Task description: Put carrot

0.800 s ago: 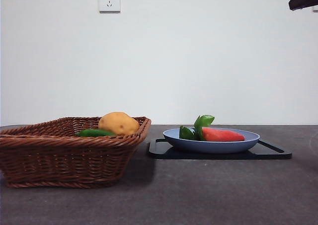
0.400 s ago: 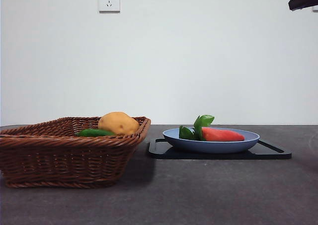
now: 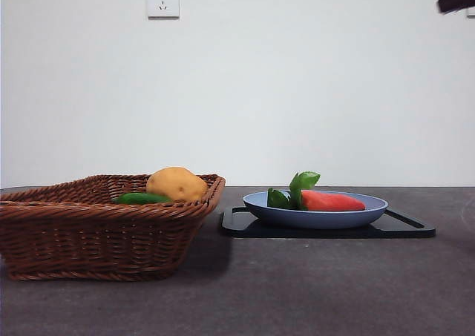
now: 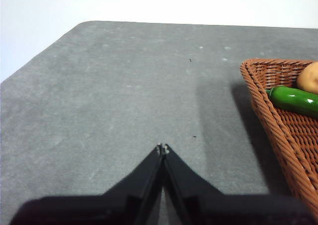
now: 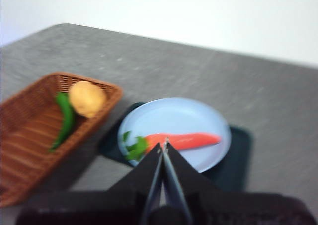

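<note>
The carrot (image 3: 332,200) lies flat on the blue plate (image 3: 319,217), leaves pointing left, with the plate on a black tray (image 3: 415,227) right of the basket (image 3: 96,236). The right gripper (image 5: 163,146) hangs high, to the right of and short of the carrot, jaws shut, empty; the left gripper (image 4: 163,149) is likewise shut and empty, left of the basket. I'd open wide and come down across the carrot's thick middle. Grey matte table (image 3: 312,291), plain white wall.

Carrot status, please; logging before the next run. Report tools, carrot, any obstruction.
Left tool shut, over bare table. Right tool shut, high up to the right of and short of the blue plate. Carrot lying on the plate, ungripped. Nothing in the way.
</note>
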